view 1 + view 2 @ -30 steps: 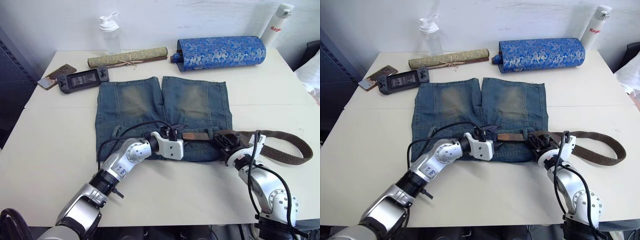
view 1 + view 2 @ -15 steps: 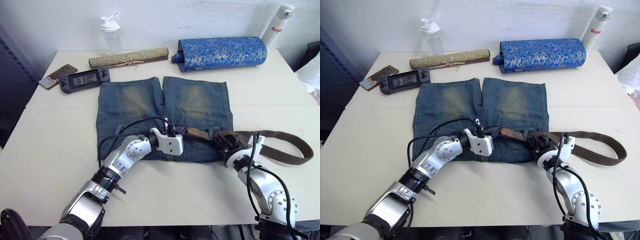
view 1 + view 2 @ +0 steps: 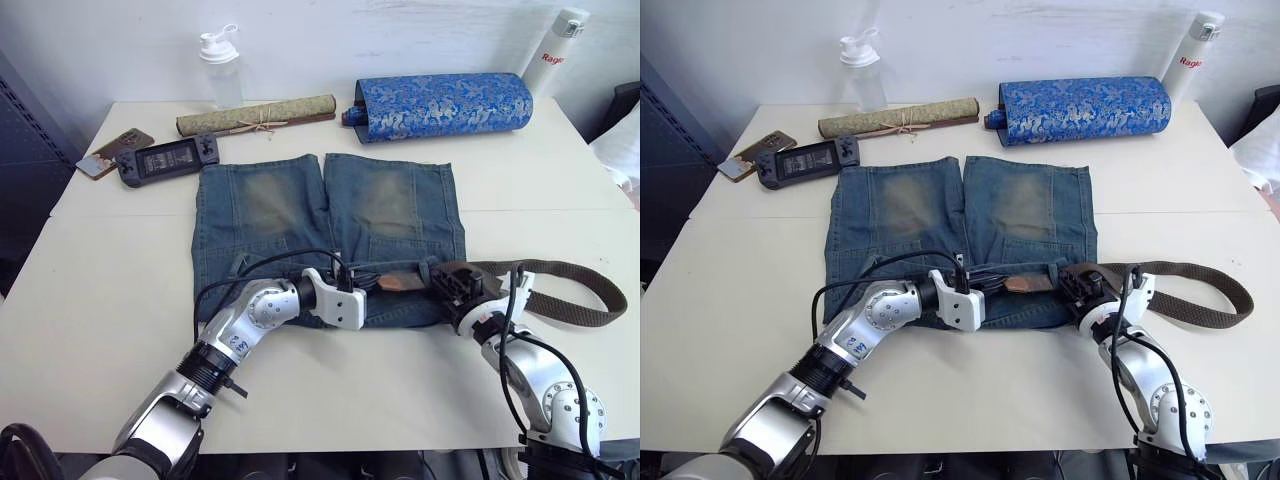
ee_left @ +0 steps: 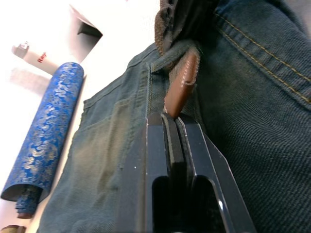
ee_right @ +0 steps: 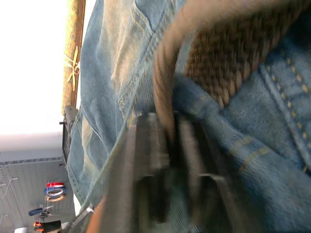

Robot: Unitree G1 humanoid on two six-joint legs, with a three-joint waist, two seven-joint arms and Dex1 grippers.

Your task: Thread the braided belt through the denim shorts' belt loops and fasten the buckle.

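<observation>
**A:** From the head camera, where did you have things?

**B:** The denim shorts [image 3: 330, 230] lay flat, waistband toward you. The braided belt [image 3: 560, 292] ran along that waistband from your right, its long axis across you, its tan tip [image 3: 400, 283] just beyond your left gripper [image 3: 356, 278].

**A:** And your left wrist camera?

**B:** Your fingers [image 4: 171, 145] were pressed together, the tip's very end seemingly nipped between them.

**A:** Right wrist?

**B:** Your right gripper [image 5: 167, 145] was loosening on the belt's edge [image 5: 165, 73]. The tip pointed leftward, so the pull looked like your left arm's job.
</observation>
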